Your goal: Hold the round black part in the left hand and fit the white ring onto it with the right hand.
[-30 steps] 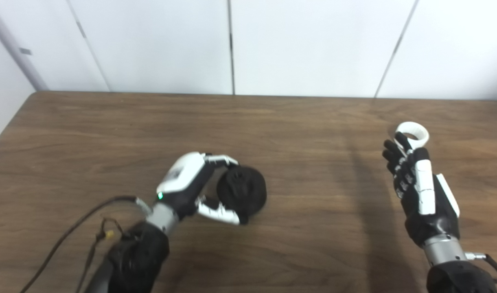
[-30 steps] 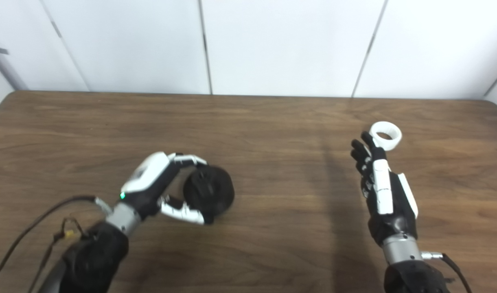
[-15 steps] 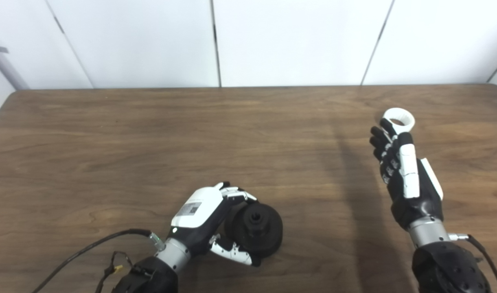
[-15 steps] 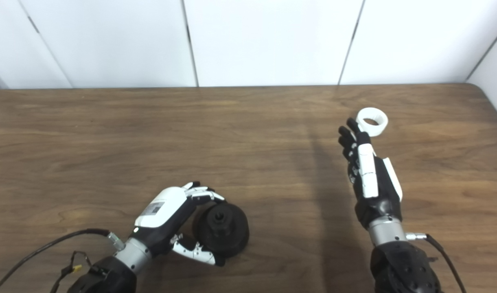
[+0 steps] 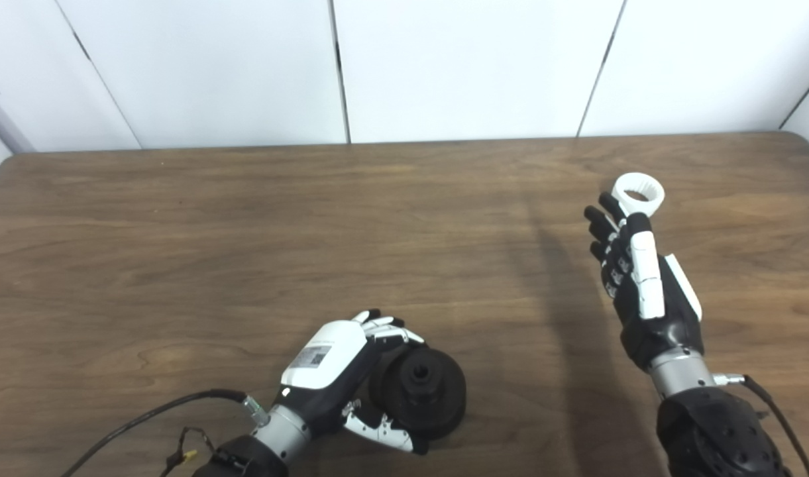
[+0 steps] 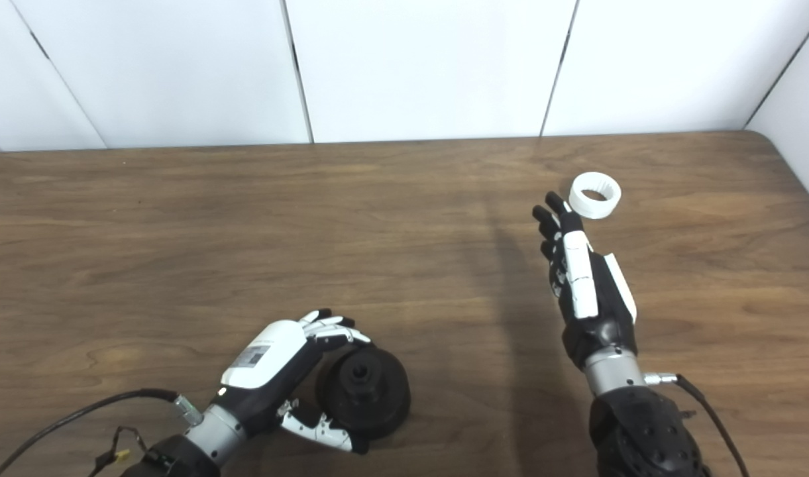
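Observation:
The round black part [image 5: 421,391] lies near the table's front edge with its hub facing up. My left hand [image 5: 331,361] is shut on the part, fingers curled over its left rim and thumb along its near side. The white ring [image 5: 637,193] lies flat on the table at the far right. My right hand [image 5: 643,278] is open with its fingers stretched straight toward the back. Its fingertips [image 6: 555,211] reach the ring's near-left side, and nothing is in the hand.
The brown wooden table [image 5: 245,232] runs back to a white panelled wall [image 5: 444,66]. Its right rear corner [image 6: 752,136] shows at the far right. A black cable [image 5: 146,417] trails from my left wrist across the front left.
The camera has shifted. My left hand has drawn the black part nearer the front edge and turned it from tilted to hub-up. My right hand stays stretched beside the ring.

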Controlling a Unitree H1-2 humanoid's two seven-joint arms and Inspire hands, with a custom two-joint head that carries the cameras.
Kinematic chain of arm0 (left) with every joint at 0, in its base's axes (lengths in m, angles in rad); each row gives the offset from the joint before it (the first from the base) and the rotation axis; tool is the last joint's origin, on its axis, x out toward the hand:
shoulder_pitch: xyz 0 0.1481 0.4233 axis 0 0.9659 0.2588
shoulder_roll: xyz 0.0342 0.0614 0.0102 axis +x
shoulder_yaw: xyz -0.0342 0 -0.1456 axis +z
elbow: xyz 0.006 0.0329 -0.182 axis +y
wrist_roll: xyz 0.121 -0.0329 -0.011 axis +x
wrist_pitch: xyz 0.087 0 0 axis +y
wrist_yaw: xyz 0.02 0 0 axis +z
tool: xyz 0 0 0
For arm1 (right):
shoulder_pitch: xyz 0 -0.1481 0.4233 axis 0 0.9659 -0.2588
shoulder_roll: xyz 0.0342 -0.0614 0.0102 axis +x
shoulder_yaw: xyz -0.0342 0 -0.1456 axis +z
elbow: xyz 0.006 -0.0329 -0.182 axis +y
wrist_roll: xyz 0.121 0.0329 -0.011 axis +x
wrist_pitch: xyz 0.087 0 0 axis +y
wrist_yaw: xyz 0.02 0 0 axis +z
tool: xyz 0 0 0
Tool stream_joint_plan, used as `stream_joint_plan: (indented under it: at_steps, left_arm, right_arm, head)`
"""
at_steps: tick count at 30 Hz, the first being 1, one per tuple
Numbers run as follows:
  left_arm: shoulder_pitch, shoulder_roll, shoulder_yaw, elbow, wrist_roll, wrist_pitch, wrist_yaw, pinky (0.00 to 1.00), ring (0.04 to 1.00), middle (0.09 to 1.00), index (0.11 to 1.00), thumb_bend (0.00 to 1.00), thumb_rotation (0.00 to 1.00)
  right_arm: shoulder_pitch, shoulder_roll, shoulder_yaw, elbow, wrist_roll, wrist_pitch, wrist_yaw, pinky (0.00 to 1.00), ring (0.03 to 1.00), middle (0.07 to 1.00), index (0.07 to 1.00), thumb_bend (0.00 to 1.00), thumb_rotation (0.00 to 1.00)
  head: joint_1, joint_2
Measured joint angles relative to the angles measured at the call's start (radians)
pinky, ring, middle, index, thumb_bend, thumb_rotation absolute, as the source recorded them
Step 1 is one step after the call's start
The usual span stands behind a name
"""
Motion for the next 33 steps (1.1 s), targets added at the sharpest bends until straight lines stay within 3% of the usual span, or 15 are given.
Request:
stream_joint_plan:
  at_steps: [6,7,13,15,22,33]
  left_arm:
    - [0.000,0.000,0.007,0.001,-0.001,-0.010,-0.012,0.97,0.877,0.779,0.482,0.52,0.06]
    - [0.000,0.001,0.008,0.003,-0.002,-0.015,-0.011,0.97,0.875,0.778,0.482,0.52,0.06]
    - [0.009,0.010,0.026,0.031,-0.008,-0.084,0.009,0.96,0.870,0.782,0.482,0.52,0.06]
    - [0.013,0.016,0.030,0.042,-0.011,-0.108,0.018,0.95,0.869,0.784,0.482,0.52,0.06]
    - [0.020,0.019,0.052,0.094,-0.018,-0.188,0.061,0.93,0.857,0.781,0.483,0.52,0.05]
    - [0.021,0.016,0.063,0.108,-0.014,-0.219,0.071,0.92,0.840,0.770,0.482,0.52,0.05]
  right_arm:
    - [0.000,0.001,0.008,-0.018,-0.004,0.005,-0.010,1.00,0.992,0.923,0.946,0.60,1.00]
    - [0.000,0.002,0.011,-0.024,-0.007,0.005,-0.012,1.00,0.993,0.921,0.947,0.60,1.00]
    - [-0.001,0.005,0.042,0.008,-0.036,-0.033,-0.016,1.00,0.995,0.928,0.957,0.58,1.00]
    - [-0.001,0.007,0.056,0.028,-0.051,-0.051,-0.019,1.00,0.987,0.918,0.950,0.58,1.00]
    - [-0.002,0.011,0.082,0.081,-0.088,-0.097,-0.028,1.00,0.988,0.908,0.955,0.60,1.00]
    - [-0.004,0.015,0.097,0.110,-0.106,-0.130,-0.044,1.00,0.979,0.913,0.950,0.58,1.00]
  head:
    - [-0.035,-0.017]
    - [-0.079,-0.050]
    - [-0.167,-0.136]
    - [-0.170,-0.143]
    - [-0.236,-0.239]
    - [-0.276,-0.278]
